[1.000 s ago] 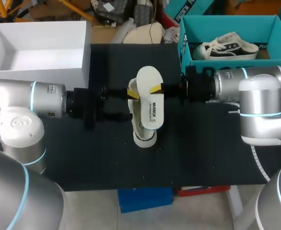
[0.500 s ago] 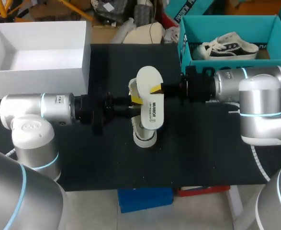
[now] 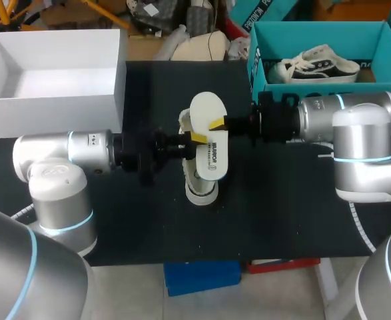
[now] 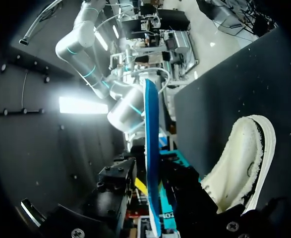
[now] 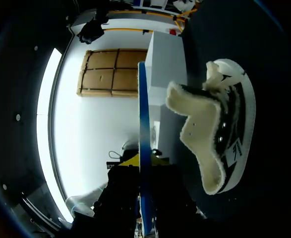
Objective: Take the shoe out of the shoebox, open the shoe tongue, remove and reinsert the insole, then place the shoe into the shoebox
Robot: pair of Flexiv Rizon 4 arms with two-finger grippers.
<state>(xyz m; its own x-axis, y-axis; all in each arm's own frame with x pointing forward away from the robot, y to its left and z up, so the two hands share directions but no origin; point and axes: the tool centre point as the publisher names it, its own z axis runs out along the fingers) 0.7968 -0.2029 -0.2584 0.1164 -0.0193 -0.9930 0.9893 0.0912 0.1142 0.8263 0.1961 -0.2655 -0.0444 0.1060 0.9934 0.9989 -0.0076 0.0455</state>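
Head view: right gripper (image 3: 216, 124) pinching insole (image 3: 208, 155) over shoe (image 3: 200, 191); left gripper (image 3: 196, 137) at insole, grip unclear; shoe mostly hidden underneath.

White insole (image 3: 207, 150), blue underneath, held flat in the air. One long edge is pinched in the right gripper (image 3: 217, 124), and the opposite edge is at the left gripper (image 3: 198, 137). Directly below both grippers lies a black, fleece-lined shoe (image 3: 200, 188) with a white sole.
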